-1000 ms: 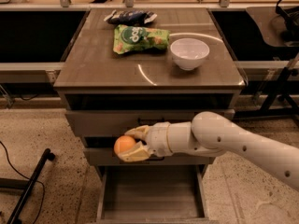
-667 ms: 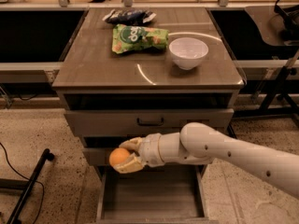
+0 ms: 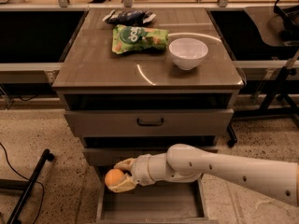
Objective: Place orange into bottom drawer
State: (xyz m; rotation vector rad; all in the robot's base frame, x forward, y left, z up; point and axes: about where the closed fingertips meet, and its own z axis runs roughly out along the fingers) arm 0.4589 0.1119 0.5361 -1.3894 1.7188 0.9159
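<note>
Cream two-finger gripper (image 3: 117, 177) clasps small round orange (image 3: 113, 177) over open grey bottom drawer (image 3: 154, 203), by its left wall. White bowl (image 3: 188, 53) and green snack bag (image 3: 139, 38) rest on the cabinet top above.

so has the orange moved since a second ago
Yes. The orange, held in the gripper with jaws shut on it, has dropped down and slightly left, from the middle drawer front to over the bottom drawer.

We are in a lab or workshop: speckled floor (image 3: 46, 129), far dark benches (image 3: 32, 31), cables (image 3: 10, 168) left; the gripper (image 3: 115, 176) grips the orange (image 3: 112, 177) over the bottom drawer (image 3: 154, 205).
</note>
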